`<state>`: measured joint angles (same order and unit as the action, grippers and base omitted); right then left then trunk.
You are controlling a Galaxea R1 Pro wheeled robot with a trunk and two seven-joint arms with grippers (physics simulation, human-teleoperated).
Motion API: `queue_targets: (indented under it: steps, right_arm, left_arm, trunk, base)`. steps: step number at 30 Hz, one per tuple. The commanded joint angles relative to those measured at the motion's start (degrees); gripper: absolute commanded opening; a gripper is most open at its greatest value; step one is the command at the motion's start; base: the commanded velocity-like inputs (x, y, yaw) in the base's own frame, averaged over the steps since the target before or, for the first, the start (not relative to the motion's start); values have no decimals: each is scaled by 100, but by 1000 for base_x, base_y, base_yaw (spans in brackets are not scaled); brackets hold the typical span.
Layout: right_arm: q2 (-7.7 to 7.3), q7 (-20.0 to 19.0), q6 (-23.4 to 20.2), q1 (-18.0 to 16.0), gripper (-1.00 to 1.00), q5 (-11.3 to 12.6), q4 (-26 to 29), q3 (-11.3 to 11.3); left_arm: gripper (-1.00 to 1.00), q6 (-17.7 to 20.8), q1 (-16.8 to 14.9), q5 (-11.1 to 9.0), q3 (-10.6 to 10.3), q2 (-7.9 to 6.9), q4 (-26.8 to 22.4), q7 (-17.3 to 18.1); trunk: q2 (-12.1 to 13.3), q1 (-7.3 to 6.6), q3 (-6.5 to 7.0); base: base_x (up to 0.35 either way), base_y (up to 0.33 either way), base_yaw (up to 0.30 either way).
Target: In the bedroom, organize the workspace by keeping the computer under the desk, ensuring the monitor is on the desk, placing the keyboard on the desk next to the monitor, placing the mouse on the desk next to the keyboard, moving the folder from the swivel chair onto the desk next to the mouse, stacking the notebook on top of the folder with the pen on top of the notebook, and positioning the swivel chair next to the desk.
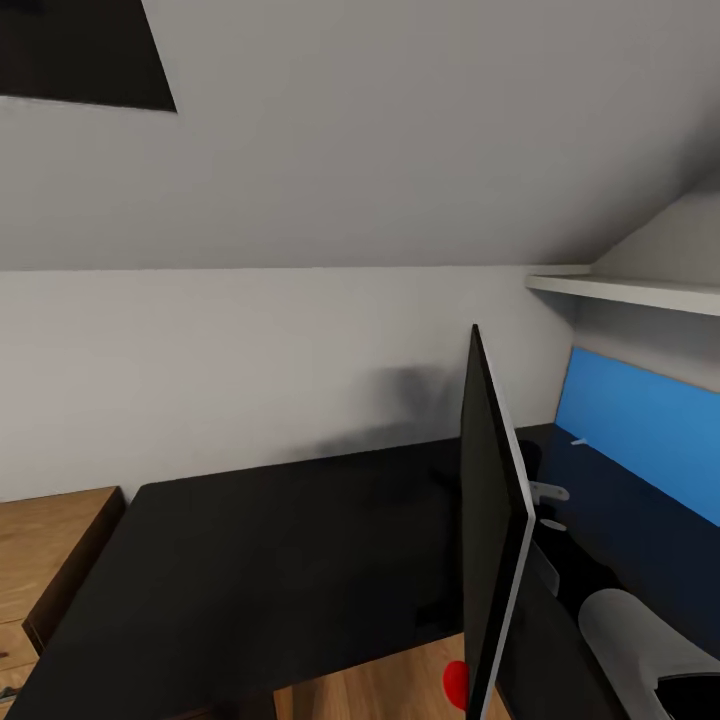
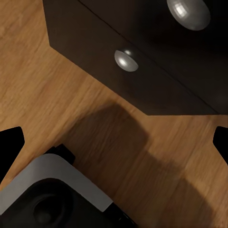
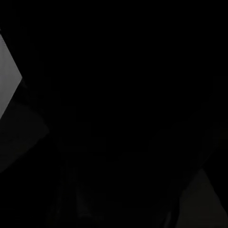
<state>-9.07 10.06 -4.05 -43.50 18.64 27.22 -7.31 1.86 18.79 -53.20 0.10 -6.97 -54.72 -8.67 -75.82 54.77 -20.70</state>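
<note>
in the head view, a light wooden nightstand (image 1: 50, 560) sits at the far left against the white wall (image 1: 250, 350), touching the end of the desk (image 1: 260, 570). the desk's black top stretches rightward with nothing lying on its near part. right of centre the monitor (image 1: 487, 540) is seen almost edge-on, upright and slightly tilted, its black front facing left and its pale grey rim facing right; a red dot (image 1: 456, 685) shows at its lower corner. whether it rests on the desk or is being held cannot be told. further right runs a long blue wall panel (image 1: 640, 440) below a white shelf (image 1: 630, 290), and a white rounded arm segment (image 1: 640, 640) shows at the lower right.

in the left wrist view, the left gripper (image 2: 114, 137) hangs over wooden floor (image 2: 42, 99), fingertips (image 2: 9, 142) spread wide apart with nothing between them, near the black drawer unit (image 2: 142, 61) with round silver knobs (image 2: 126, 60).

the right wrist view is almost wholly dark, so the right gripper's state cannot be told.
</note>
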Motion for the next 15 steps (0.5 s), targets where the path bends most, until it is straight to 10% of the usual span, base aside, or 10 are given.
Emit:
queue_targets:
  steps: [1,15]
  right_arm:
    - [-7,43,-31,-1,-100,59,12,-52]
    - [-15,18,-133,31,-100,55,662,-81]
  left_arm:
    - [100,23,2,-42,-1,0,-15,-30]
    - [100,2,-3,-52,18,17,-4,-42]
  trunk:
    - [-4,1,-6]
    - [317,-175,138]
  base:
    - [0,0,0]
    - [0,0,0]
